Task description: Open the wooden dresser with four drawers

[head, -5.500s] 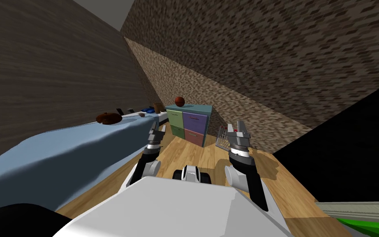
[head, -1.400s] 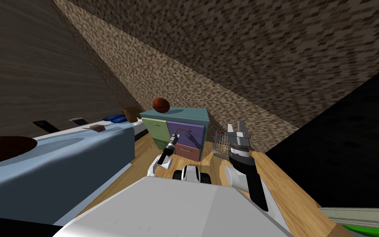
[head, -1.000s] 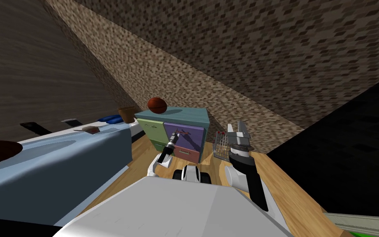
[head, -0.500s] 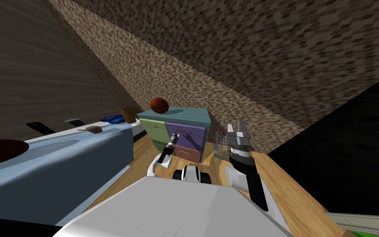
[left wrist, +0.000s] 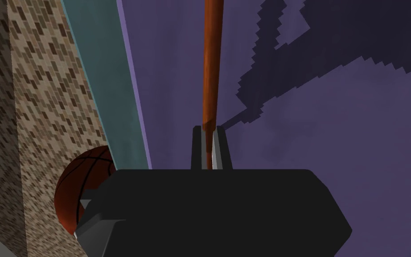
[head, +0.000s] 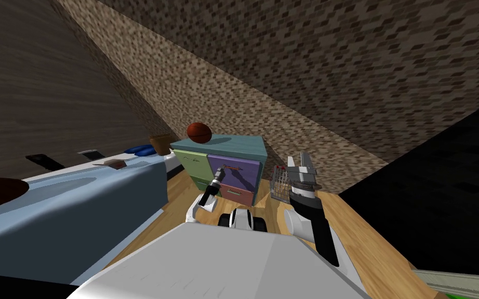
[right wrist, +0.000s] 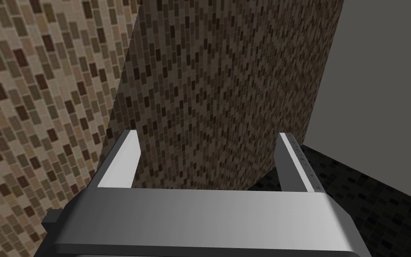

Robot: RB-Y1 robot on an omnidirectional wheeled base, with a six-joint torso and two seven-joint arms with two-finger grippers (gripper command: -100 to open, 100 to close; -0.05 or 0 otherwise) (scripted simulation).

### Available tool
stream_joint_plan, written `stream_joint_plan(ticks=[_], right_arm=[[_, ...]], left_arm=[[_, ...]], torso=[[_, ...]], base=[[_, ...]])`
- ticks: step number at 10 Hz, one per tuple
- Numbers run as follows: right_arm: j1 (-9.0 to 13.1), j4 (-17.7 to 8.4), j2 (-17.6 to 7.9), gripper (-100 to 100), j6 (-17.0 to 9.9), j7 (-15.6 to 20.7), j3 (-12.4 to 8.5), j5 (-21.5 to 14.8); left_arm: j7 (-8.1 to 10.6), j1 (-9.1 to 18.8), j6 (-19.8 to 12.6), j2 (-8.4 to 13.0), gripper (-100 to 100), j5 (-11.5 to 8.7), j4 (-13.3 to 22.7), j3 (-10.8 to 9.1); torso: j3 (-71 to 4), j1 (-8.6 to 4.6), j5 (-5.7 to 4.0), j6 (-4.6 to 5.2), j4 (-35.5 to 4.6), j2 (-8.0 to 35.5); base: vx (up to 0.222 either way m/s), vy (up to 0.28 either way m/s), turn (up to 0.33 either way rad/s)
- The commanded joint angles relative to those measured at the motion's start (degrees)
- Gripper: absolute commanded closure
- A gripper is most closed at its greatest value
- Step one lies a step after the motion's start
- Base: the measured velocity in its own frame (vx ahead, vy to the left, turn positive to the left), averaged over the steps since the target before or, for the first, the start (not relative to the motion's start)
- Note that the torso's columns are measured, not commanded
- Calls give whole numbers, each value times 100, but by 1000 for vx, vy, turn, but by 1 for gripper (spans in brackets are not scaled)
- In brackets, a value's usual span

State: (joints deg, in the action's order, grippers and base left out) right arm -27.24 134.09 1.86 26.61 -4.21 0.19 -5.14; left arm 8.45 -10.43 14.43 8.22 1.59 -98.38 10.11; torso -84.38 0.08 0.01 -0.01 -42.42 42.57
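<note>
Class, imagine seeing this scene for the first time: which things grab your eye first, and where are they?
A teal dresser with green, purple and pink drawer fronts stands against the brick wall, a reddish-brown ball on its top. The left gripper is shut on the handle of the upper purple drawer. The right gripper is open, near a wire basket.

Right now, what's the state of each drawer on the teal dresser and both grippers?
left gripper: shut on the reddish-brown bar handle
right gripper: open, holding nothing
purple upper drawer: looks shut, front level with its neighbours
light green upper drawer: shut
green lower drawer: shut
pink lower drawer: shut
</note>
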Motion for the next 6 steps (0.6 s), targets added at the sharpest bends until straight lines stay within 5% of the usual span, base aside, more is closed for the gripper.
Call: stream_joint_plan(ticks=[1, 6], right_arm=[[1, 0, 0, 0, 0, 0, 0, 0], [1, 0, 0, 0, 0, 0, 0, 0]], left_arm=[[34, -90, -76, 60, 100, 0, -223, 40], [84, -291, -182, 164, 100, 1, -462, 126]], torso=[[7, -3, -4, -5, -7, 17], [-14, -16, -14, -4, -19, -19]], base=[[-154, 20, 40], [-141, 26, 18]])
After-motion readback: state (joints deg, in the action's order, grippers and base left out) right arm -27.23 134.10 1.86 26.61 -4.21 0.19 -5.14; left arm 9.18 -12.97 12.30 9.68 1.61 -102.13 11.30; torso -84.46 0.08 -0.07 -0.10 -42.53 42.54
